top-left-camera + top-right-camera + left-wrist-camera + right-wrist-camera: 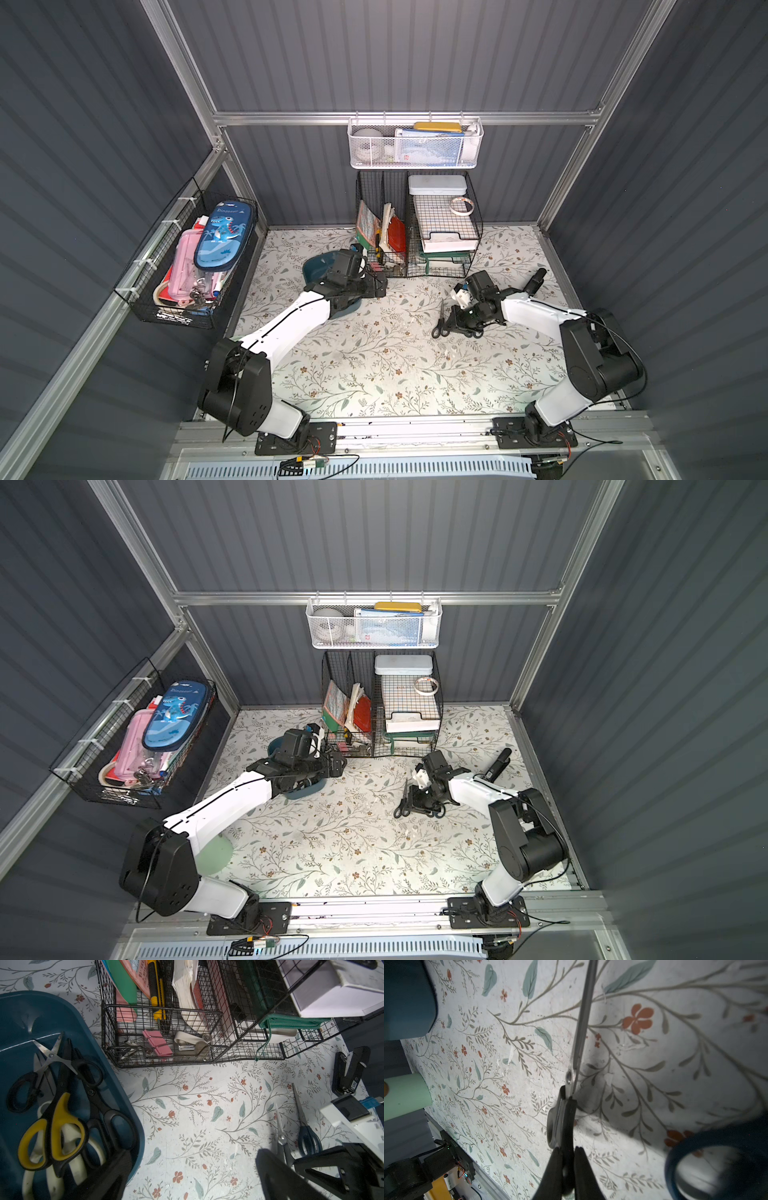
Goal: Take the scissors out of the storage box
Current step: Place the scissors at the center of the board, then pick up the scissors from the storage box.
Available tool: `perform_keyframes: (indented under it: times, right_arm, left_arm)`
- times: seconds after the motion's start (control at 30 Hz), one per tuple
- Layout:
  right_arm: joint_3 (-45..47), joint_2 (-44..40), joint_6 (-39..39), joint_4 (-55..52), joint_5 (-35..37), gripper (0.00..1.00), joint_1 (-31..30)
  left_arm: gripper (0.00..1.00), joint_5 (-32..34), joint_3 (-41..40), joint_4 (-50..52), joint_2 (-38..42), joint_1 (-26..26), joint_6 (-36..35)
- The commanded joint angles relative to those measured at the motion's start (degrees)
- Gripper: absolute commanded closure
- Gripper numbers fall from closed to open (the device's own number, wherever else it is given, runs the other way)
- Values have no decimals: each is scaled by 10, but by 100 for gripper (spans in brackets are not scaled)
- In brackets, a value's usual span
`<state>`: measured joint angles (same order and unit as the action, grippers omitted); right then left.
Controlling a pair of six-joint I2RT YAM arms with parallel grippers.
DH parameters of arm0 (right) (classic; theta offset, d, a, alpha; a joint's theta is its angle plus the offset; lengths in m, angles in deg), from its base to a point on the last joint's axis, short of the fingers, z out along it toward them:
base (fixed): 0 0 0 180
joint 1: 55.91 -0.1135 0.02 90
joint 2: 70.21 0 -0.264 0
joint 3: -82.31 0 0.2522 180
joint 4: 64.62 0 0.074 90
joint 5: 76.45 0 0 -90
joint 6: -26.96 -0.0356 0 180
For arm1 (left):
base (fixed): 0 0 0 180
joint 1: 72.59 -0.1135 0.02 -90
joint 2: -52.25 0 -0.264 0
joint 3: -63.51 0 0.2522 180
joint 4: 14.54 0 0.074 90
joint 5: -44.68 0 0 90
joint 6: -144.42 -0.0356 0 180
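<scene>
Left claw (pixel 193 1155), spread wide, sits by the half-cropped storage box (pixel 20 1012); right claw (pixel 568 1151) pinches black-handled scissors, the blue pair's handle loop cropped.

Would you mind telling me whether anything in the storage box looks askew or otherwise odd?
Yes. In the storage box, the small black-handled scissors lie with their blades splayed open and points exposed. They sit in a crisscrossed pile beside the yellow-handled pair.

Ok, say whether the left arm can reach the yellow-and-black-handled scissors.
Probably yes: the yellow-and-black-handled scissors top the pile in the open teal plastic box, handles uncovered; the left arm holds its jaws wide open beside it.
</scene>
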<state>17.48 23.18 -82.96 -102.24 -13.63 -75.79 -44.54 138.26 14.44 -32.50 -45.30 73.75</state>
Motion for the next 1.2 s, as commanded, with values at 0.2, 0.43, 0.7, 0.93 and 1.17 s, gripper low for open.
perform_keyframes:
  times: [0.2, 0.43, 0.7, 0.93, 1.17]
  right_arm:
    - [-24, 18, 54, -72, 24, 76, 17]
    - [-34, -13, 53, -79, 53, 65, 17]
    - [-59, -90, 29, -58, 69, 64, -18]
    - [-100, -41, 26, -62, 92, 64, -78]
    - [-128, -5, 22, -49, 89, 63, -100]
  left_arm:
    - [1, 20, 15, 26, -7, -24, -3]
    - [1, 40, 19, 42, -17, -34, 8]
    - [17, 79, 21, 105, -45, -97, 14]
    - [37, 48, 11, 97, -68, -144, 0]
    - [54, 10, 39, 97, -128, -172, -3]
